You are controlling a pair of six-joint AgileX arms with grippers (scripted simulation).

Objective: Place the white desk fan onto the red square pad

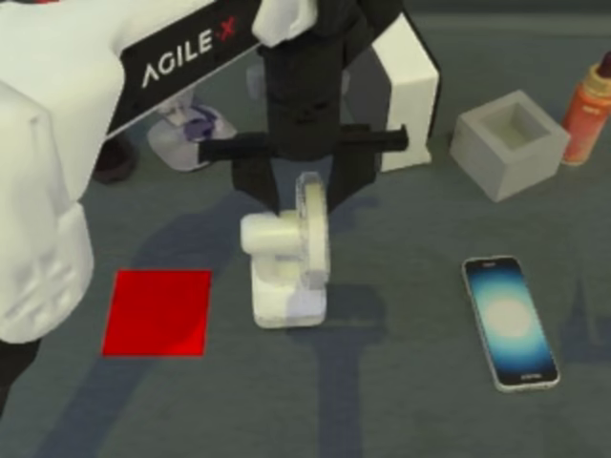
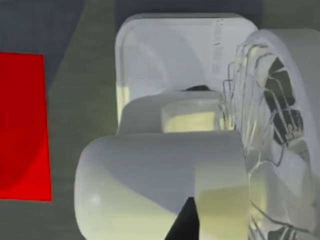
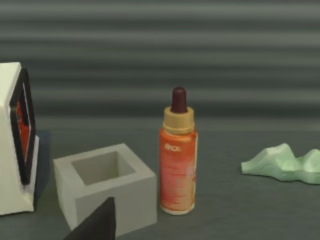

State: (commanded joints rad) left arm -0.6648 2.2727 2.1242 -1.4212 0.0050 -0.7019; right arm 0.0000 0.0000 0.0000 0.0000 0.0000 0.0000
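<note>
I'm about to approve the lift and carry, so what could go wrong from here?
1. The left gripper straddles the small white plastic desk fan near its thin grille; a squeeze there might slip or tilt it.
2. The flat red square pad is only about half again as wide as the fan's base, so a misaligned placement could overhang.

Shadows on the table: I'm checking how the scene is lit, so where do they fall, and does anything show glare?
Top view: long dark arm shadows cross the table, one overlapping the red square pad; the phone screen has a bright central glow. Left wrist view: the white desk fan shows a small highlight, and shade darkens part of the pad. Right wrist view: even, soft light on the orange bottle.
</note>
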